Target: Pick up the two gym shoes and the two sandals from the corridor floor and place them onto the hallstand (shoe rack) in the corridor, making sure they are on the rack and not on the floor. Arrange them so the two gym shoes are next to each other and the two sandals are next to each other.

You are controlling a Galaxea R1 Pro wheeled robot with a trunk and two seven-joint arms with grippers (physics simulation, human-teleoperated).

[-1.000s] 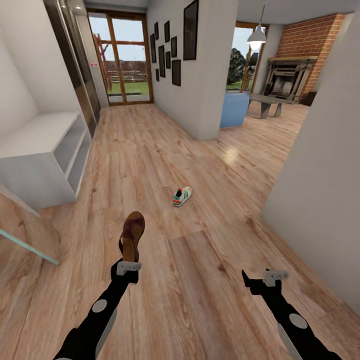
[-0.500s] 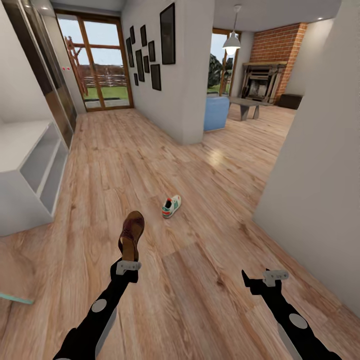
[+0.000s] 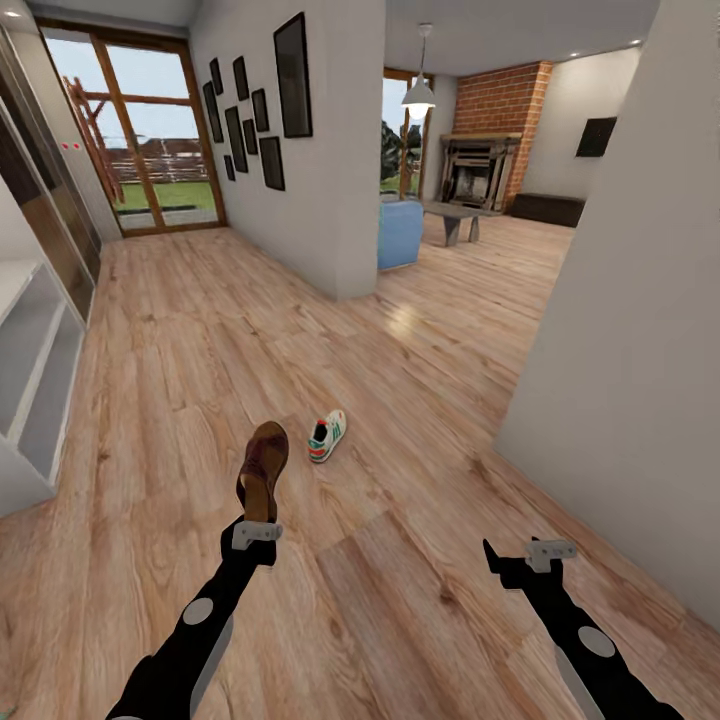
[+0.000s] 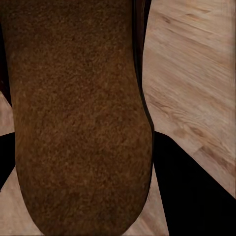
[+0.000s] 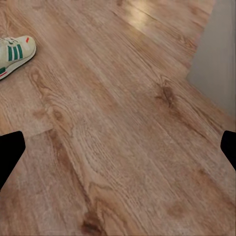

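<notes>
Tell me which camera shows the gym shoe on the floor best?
The head view: the whole gym shoe lies on the floor, just beyond the sandal in the left gripper. The right wrist view catches the shoe cut off at the frame edge.

Even, bright render light throughout; no dim zones. Daylight enters through the glazed door [image 3: 140,150] at the corridor's far end and the window behind the pendant lamp [image 3: 418,95]. Pale glare patch on the corridor floor [image 3: 405,318] near the wall corner. Shadows soft and faint. My head view keeps straight lines straight, but stretches things towards its edges. Slight softness overall, compression-like. In my left wrist view the sandal [image 4: 78,123] sole sits very close, grainy and blurred.
</notes>
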